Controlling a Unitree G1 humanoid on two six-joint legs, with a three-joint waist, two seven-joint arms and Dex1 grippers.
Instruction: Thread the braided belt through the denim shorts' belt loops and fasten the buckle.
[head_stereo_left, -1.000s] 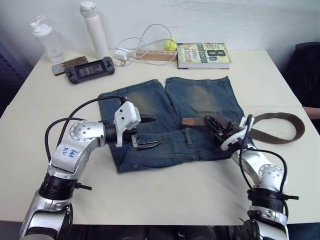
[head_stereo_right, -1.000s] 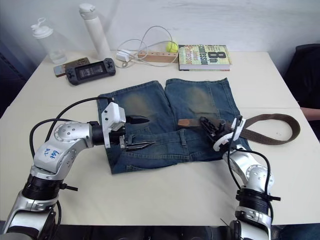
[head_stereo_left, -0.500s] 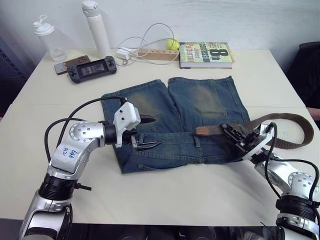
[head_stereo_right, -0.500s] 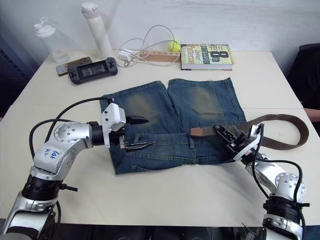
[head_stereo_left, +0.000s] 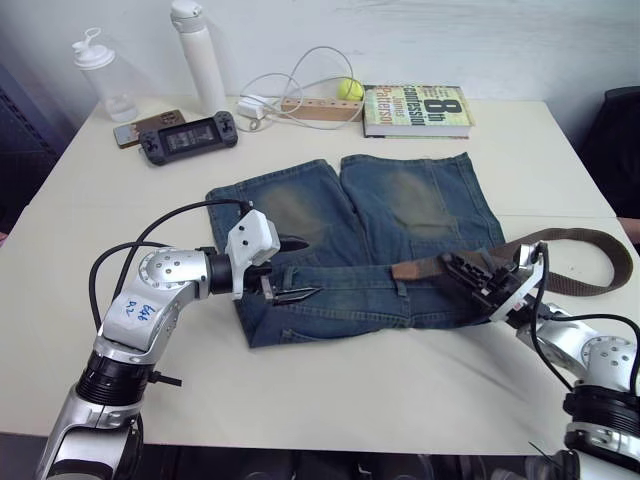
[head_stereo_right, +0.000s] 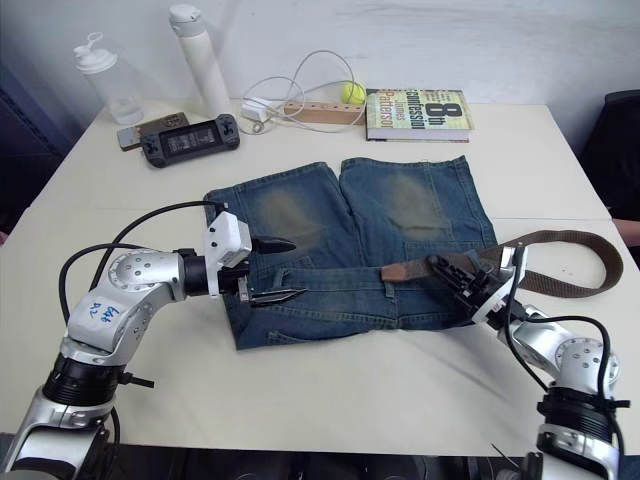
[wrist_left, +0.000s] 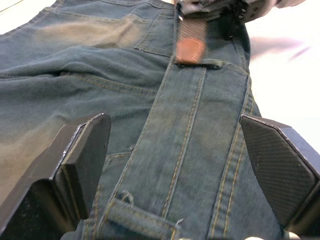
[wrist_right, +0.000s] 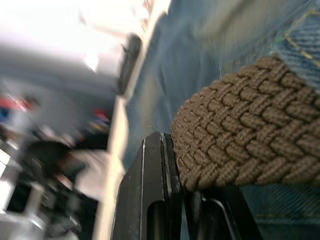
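blue denim covers the middle of the pale counter (head_stereo_left: 90, 200): the denim shorts (head_stereo_left: 370, 235) lie flat, legs toward twelve o'clock, waistband toward six o'clock.

at the nine o'clock end of the waistband hangs the left gripper (head_stereo_left: 292, 270), its two black fingers spread wide with nothing between them; whether the lower fingertip rests on the denim or is above it i cannot tell. in the left wrist view the waistband runs away between the two pads (wrist_left: 82, 150), with one of the belt loops (wrist_left: 137, 217) close at hand.

near the waistband's centre lies the tan leather tip (head_stereo_left: 412, 269) of the braided belt (head_stereo_left: 590, 262). the left wrist view shows that tip (wrist_left: 190, 47) lying over the waistband, right at another loop; whether it has entered the loop i cannot tell.

toward three o'clock the right gripper (head_stereo_left: 470, 275) is clamped on the belt a little behind the tip, the woven strap pinched between its fingers, as the right wrist view shows up close. from there the belt loops out over the counter at three o'clock and bends back.

along the twelve o'clock edge stand a clear bottle (head_stereo_left: 100, 75), a white flask (head_stereo_left: 200, 55), a phone (head_stereo_left: 145, 126), a handheld console (head_stereo_left: 187, 138), a white cable (head_stereo_left: 300, 85), a yellow ball (head_stereo_left: 349, 89) and a book (head_stereo_left: 416, 108).
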